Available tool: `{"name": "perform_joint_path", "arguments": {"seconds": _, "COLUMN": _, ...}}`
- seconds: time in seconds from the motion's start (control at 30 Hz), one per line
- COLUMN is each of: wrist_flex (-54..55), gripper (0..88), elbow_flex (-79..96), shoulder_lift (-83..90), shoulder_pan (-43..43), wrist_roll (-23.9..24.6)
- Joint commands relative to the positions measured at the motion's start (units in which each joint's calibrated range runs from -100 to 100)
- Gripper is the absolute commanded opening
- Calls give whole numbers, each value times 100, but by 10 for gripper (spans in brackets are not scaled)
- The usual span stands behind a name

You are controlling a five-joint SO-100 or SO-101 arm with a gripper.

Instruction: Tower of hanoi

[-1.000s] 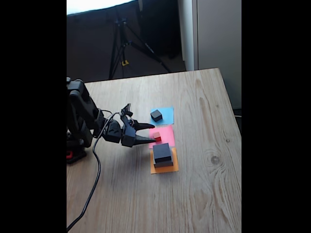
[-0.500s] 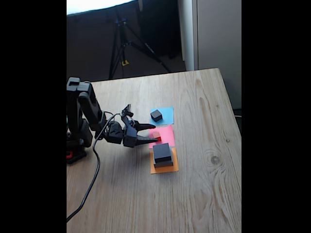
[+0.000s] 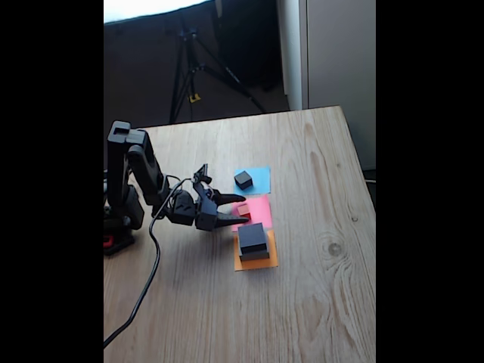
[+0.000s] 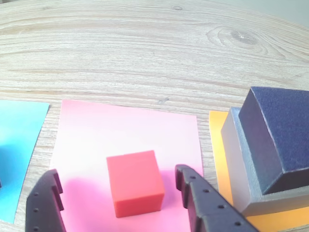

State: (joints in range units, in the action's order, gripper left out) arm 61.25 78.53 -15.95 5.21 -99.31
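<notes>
Pale wood grain runs the length of the table, and behind its far edge a black tripod stands in front of a dark backdrop. At the left side of the fixed view the black arm rises from its base, folds over at the elbow and reaches low across the tabletop toward the row of paper squares, a cable trailing off toward the near edge.

The gripper sits just above the wood with its two fingers spread apart, holding nothing. From the wrist view the gripper brackets the red cube: one finger to the left, the other to the right, with a gap visible on each side, so neither touches it. The cube rests on the pink paper.

To the right in the wrist view, two dark blocks are stacked on the orange paper, the medium block on top of the large grey block. The blue paper lies farthest from the camera in the fixed view, carrying the small dark block.
</notes>
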Motion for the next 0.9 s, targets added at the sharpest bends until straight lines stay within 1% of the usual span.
{"name": "perform_joint_path", "arguments": {"seconds": 0.0, "wrist_flex": 120, "gripper": 262, "elbow_flex": -35, "shoulder_lift": 43, "shoulder_pan": -99, "wrist_roll": -69}}
{"name": "perform_joint_path", "arguments": {"seconds": 0.23, "wrist_flex": 95, "gripper": 228, "elbow_flex": 1, "shoulder_lift": 43, "shoulder_pan": -150, "wrist_roll": -69}}
{"name": "perform_joint_path", "arguments": {"seconds": 0.3, "wrist_flex": 79, "gripper": 200, "elbow_flex": 11, "shoulder_lift": 50, "shoulder_pan": -150, "wrist_roll": -69}}
{"name": "perform_joint_path", "arguments": {"seconds": 0.57, "wrist_flex": -34, "gripper": 168, "elbow_flex": 29, "shoulder_lift": 81, "shoulder_pan": -150, "wrist_roll": -69}}
{"name": "perform_joint_path", "arguments": {"seconds": 0.73, "wrist_flex": -50, "gripper": 122, "elbow_flex": 47, "shoulder_lift": 88, "shoulder_pan": -166, "wrist_roll": -69}}
{"name": "perform_joint_path", "arguments": {"seconds": 0.87, "wrist_flex": -50, "gripper": 112, "elbow_flex": 83, "shoulder_lift": 103, "shoulder_pan": -166, "wrist_roll": -69}}
